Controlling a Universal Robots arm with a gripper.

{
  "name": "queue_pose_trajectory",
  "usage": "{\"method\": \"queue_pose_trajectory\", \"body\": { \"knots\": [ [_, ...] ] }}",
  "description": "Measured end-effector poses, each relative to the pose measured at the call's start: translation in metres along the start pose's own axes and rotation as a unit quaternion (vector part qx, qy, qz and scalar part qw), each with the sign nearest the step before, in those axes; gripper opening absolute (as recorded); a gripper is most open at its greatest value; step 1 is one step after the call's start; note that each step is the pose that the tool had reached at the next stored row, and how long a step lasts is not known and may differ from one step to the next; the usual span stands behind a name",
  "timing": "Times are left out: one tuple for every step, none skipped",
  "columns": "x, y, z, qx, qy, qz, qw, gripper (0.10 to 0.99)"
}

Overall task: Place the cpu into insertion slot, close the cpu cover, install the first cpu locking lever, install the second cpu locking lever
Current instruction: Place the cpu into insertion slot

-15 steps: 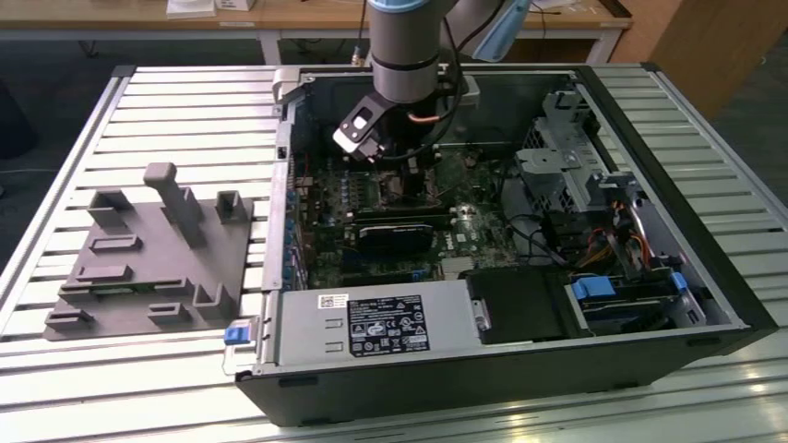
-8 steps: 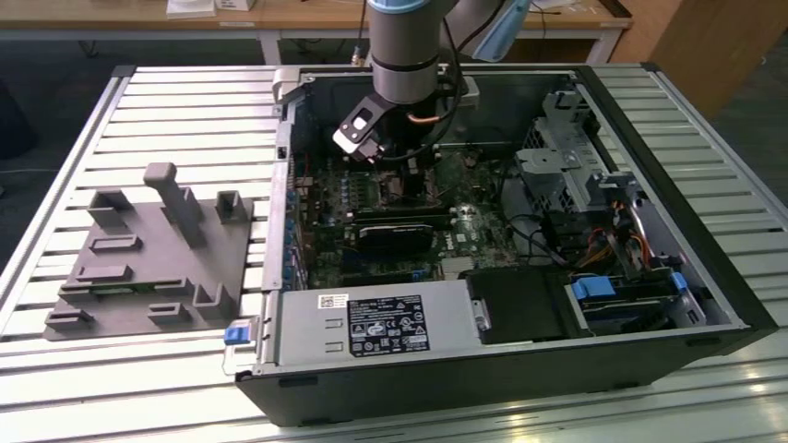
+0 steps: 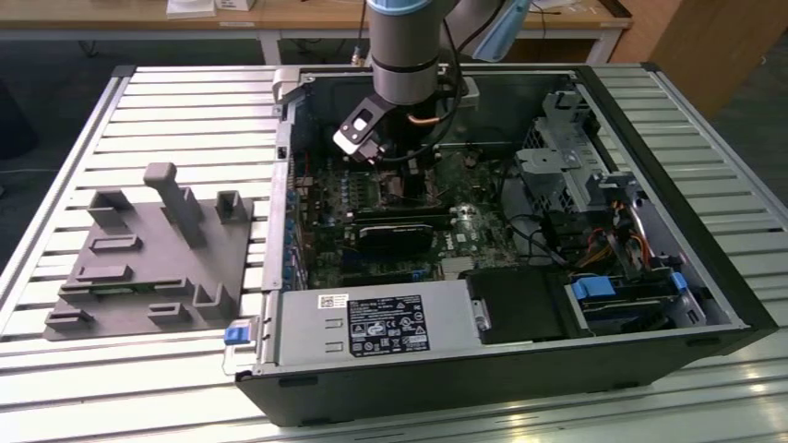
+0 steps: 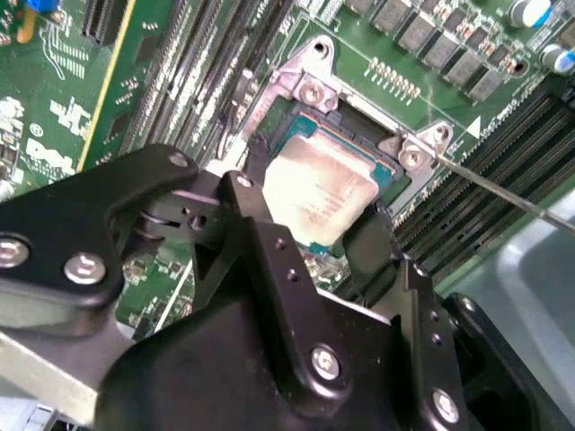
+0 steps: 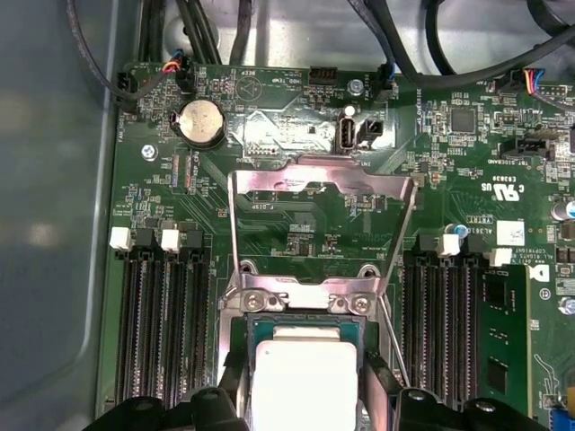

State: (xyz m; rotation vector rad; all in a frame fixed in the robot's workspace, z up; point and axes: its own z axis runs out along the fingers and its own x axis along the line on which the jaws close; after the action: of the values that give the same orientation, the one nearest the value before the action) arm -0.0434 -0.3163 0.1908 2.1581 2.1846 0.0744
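Observation:
The cpu (image 5: 304, 370) (image 4: 316, 184), a pale silvery square chip, lies in the insertion slot (image 5: 244, 325) of the green motherboard. My gripper (image 5: 303, 388) (image 4: 311, 205) reaches down over it, its black fingers (image 5: 230, 382) open on two opposite sides of the chip. The cpu cover (image 5: 377, 184), a thin metal frame with an open window, stands raised on its hinge behind the socket. A thin wire locking lever (image 4: 503, 190) (image 5: 393, 346) juts out unlatched beside the socket. In the exterior view the arm (image 3: 407, 55) dips into the open computer case.
Memory slots (image 5: 162, 332) flank the socket on both sides. A black graphics card (image 3: 400, 231) lies just in front of the socket, a power supply (image 3: 369, 323) by the case's near wall, drive bays (image 3: 615, 295) at the exterior view's right. A grey fixture block (image 3: 148, 258) sits outside the case.

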Motion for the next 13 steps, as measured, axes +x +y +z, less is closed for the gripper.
{"method": "queue_pose_trajectory", "body": {
  "knots": [
    [0.0, 0.0, 0.0, 0.0, 0.0, 0.0, 1.0, 0.612],
    [0.0, 0.0, 0.0, 0.0, 0.0, 0.0, 1.0, 0.612],
    [0.0, 0.0, -0.0005, 0.0, -0.0001, 0.0, 1.0, 0.612],
    [-0.0001, 0.0001, -0.0015, 0.0, 0.0, 0.0, 1.0, 0.612],
    [0.0, 0.0002, -0.0029, 0.0, 0.0, 0.0, 1.0, 0.612],
    [-0.0001, 0.0003, -0.0045, 0.0, 0.0, 0.0, 1.0, 0.612],
    [-0.0001, 0.0005, -0.0064, 0.0, 0.0, 0.0, 1.0, 0.612],
    [-0.0001, 0.0006, -0.0084, 0.0, 0.0001, 0.0, 1.0, 0.612],
    [-0.0002, 0.0008, -0.0101, 0.0, 0.0001, 0.0, 1.0, 0.6],
    [-0.0002, 0.0009, -0.0116, 0.0, 0.0002, 0.0, 1.0, 0.6],
    [-0.0002, 0.0011, -0.0133, 0.0001, 0.0002, 0.0, 1.0, 0.533],
    [-0.0002, 0.0012, -0.0145, 0.0002, 0.0002, 0.0, 1.0, 0.475],
    [-0.0002, 0.0013, -0.0153, 0.0003, 0.0004, 0.0, 1.0, 0.475]
  ]
}}
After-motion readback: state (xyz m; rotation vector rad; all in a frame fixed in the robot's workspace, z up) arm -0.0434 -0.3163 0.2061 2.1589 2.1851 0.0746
